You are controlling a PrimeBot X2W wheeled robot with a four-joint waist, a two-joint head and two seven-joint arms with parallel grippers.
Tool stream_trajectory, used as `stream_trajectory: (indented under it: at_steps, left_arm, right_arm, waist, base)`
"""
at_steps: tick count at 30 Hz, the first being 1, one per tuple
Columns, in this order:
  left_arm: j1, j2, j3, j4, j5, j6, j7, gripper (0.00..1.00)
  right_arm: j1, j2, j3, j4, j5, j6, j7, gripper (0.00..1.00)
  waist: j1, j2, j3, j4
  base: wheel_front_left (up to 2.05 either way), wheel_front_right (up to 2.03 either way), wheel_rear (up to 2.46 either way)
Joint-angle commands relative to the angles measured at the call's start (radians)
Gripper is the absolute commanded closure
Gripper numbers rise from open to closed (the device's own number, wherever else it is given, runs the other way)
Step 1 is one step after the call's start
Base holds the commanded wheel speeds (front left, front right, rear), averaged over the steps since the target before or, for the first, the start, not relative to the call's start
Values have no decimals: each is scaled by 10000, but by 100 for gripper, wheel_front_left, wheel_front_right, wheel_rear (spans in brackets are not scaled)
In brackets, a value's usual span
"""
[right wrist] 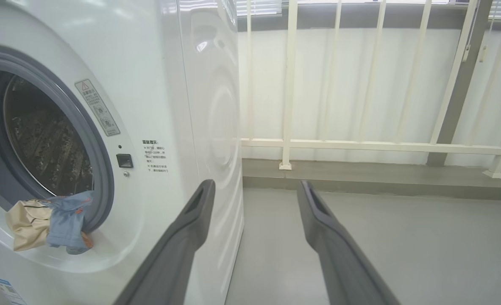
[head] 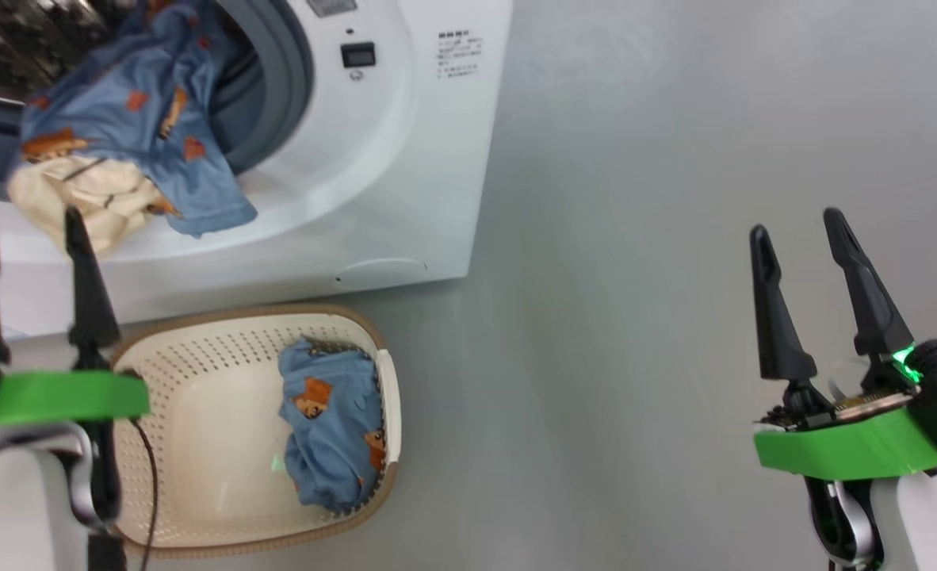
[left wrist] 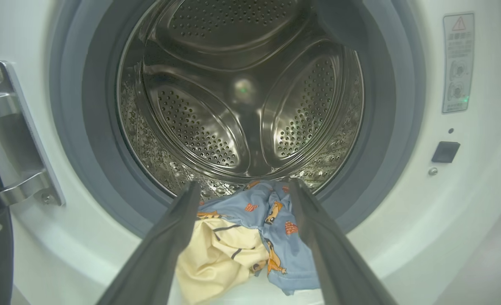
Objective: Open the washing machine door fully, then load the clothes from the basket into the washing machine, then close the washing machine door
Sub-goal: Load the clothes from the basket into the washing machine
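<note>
Blue cartoon-print clothes [head: 143,119] droop over the washing machine [head: 405,159] lip, near my left gripper [head: 28,220]; it and my right gripper [head: 795,222] gape wide, empty.

Clothes [left wrist: 250,231] draped over the gasket [left wrist: 90,127] obstruct the drum [left wrist: 204,127] mouth's bottom; above is free.

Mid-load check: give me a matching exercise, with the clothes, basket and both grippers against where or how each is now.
1. blue-and-cream clothes
2. basket
3. left gripper
4. right gripper

A. open, over bare floor
B. holds one blue garment
C. hanging half out of the washer's mouth
D. open, aimed at the drum

Pairs: 1-C, 2-B, 3-D, 4-A
</note>
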Motion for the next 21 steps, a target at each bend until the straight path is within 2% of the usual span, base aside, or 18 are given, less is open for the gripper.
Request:
stream_trajectory:
  at_steps: [1, 21]
  left_arm:
    - [382, 179, 246, -373, 106, 5, -62, 0]
    - [2726, -318, 155, -1417, 158, 4, -62, 0]
  right_arm:
    - [246, -130, 64, -186, -64, 71, -48, 0]
    - [1481, -322, -271, -144, 45, 71, -48, 0]
  waist:
    - [1, 0, -460, 232]
    - [1, 0, -1642, 669]
  base:
    - [0, 0, 0]
    - [0, 0, 0]
